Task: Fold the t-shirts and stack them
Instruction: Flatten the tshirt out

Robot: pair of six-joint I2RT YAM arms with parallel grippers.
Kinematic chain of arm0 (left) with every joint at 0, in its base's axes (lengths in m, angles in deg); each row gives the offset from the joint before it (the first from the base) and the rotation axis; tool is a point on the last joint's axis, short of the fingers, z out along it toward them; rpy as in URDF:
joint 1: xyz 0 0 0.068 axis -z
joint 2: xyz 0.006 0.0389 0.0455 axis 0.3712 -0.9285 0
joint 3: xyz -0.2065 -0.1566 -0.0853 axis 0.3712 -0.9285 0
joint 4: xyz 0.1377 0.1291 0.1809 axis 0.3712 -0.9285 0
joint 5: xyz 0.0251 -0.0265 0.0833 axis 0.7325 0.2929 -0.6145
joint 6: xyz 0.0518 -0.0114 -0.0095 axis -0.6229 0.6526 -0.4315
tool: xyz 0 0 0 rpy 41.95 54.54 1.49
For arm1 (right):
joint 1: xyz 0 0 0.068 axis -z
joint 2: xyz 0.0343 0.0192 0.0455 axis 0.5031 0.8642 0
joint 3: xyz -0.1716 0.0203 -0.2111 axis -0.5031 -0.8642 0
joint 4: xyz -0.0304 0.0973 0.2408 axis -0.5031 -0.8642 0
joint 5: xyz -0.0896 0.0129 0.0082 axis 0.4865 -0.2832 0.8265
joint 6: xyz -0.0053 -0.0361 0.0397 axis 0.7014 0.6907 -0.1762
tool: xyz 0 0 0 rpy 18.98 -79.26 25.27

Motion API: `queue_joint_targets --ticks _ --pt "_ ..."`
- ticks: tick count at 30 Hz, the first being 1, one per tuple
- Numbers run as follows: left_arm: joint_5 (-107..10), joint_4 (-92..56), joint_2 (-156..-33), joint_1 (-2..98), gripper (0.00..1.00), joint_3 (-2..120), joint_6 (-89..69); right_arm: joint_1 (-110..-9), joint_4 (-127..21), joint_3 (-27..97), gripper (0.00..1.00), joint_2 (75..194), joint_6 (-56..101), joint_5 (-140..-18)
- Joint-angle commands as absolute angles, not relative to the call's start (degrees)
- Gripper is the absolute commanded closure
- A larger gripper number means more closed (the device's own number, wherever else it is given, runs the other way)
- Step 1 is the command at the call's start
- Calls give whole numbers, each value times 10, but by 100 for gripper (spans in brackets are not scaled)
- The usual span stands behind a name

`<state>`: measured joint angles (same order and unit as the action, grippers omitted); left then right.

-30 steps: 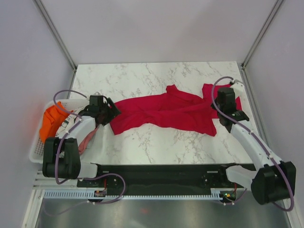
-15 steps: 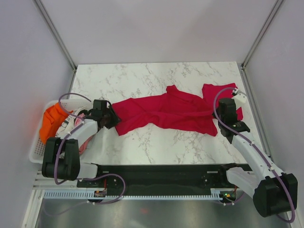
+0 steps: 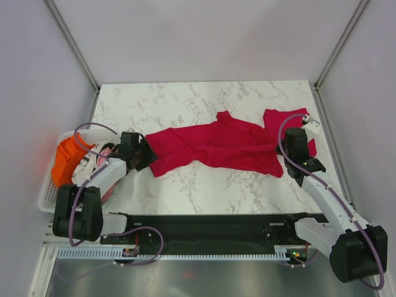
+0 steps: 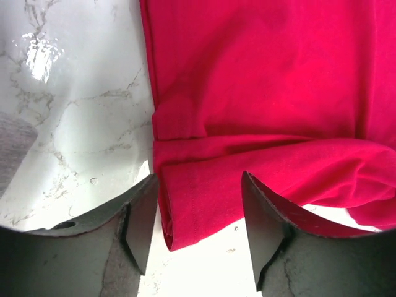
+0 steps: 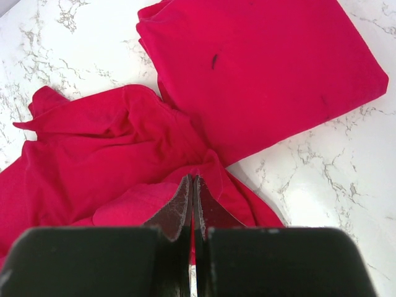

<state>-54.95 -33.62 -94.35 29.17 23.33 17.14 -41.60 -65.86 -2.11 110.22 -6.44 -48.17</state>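
Note:
A crumpled crimson t-shirt (image 3: 216,145) lies stretched left to right across the marble table (image 3: 185,105). A second red t-shirt, folded flat (image 3: 291,119), lies at the right, also seen in the right wrist view (image 5: 260,74). My left gripper (image 3: 147,158) is open at the crumpled shirt's left end. In the left wrist view, the shirt's hem corner (image 4: 198,198) lies between the spread jaws of the left gripper (image 4: 199,232), untouched. My right gripper (image 3: 289,154) is shut on a raised fold of the crumpled shirt (image 5: 124,136) at its right end, as the right wrist view (image 5: 193,185) shows.
A white basket (image 3: 49,195) stands off the table's left edge with an orange cloth (image 3: 67,162) and pale garments in it. Grey walls and metal posts close in the back and sides. Bare marble (image 3: 204,185) lies in front of the shirt.
My right gripper has moved toward the near edge onto the shirt's right end. My left gripper has dropped slightly nearer, and the shirt's left end shifted a little right.

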Motion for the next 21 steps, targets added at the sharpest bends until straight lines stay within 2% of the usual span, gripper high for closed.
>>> queue_joint_targets --ticks 1,2,4,5,6,7,21 --pt "-563 -339 -929 293 38 233 160 -415 -638 -21 100 1107 -68 -484" --pt "-558 -339 -930 293 41 233 159 -415 -637 -21 100 1107 -68 -484" --pt "-529 -338 -934 294 61 235 151 -415 -635 -20 100 1113 -68 -485" --pt "-524 -338 -932 296 71 237 149 -415 -635 -18 100 1114 -68 -486" --pt "-517 -339 -927 297 95 236 147 -415 -636 -17 100 1115 -68 -486" --pt "-509 -346 -922 297 98 234 148 -415 -636 -16 100 1116 -68 -489" --pt "-474 -485 -665 334 98 216 165 -415 -664 -24 100 1077 -81 -473"
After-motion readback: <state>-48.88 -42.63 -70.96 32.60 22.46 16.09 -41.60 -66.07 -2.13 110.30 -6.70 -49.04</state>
